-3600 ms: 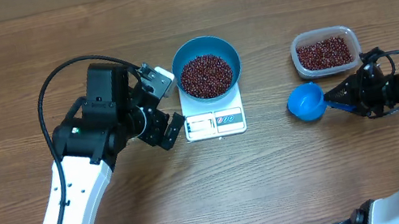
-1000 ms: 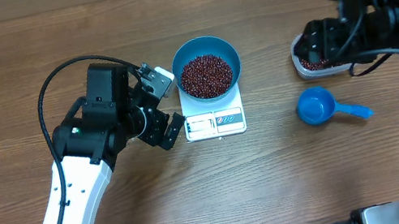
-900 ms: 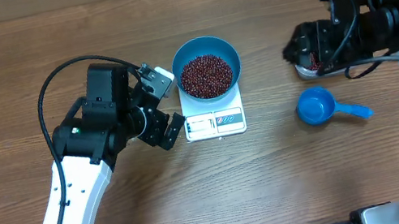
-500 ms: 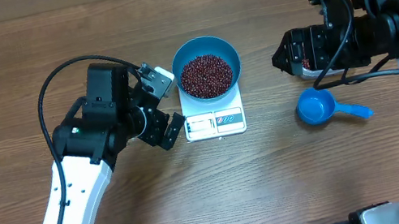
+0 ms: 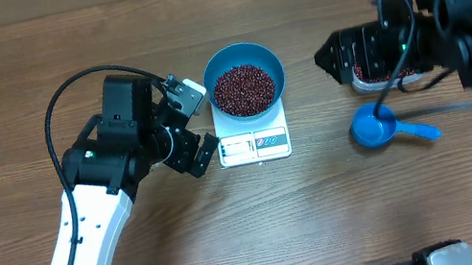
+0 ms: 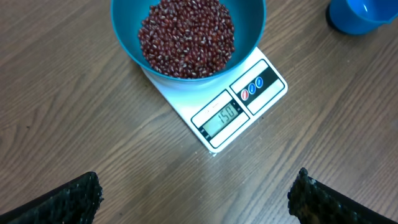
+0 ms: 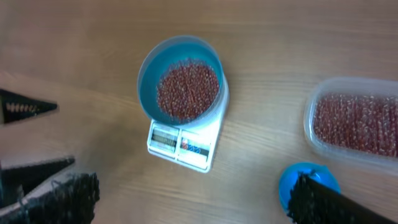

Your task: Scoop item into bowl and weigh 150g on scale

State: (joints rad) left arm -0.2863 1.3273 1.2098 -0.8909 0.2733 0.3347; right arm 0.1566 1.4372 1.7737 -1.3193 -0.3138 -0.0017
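Sitting atop the small white square scale (image 5: 254,146), the large round blue bowl (image 5: 274,59) holds the dark red-brown beans (image 5: 248,88); the display (image 6: 222,116) reads 150. The left gripper (image 5: 203,119) stands wide apart beside the scale; the right gripper (image 5: 332,59) gapes empty near the clear plastic tub (image 7: 309,118).

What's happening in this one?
Nothing is being held. The bowl of beans sits on the scale, whose display reads 150. The scoop lies empty on the table near the tub. The left gripper hovers open beside the scale, the right gripper open above the tub.
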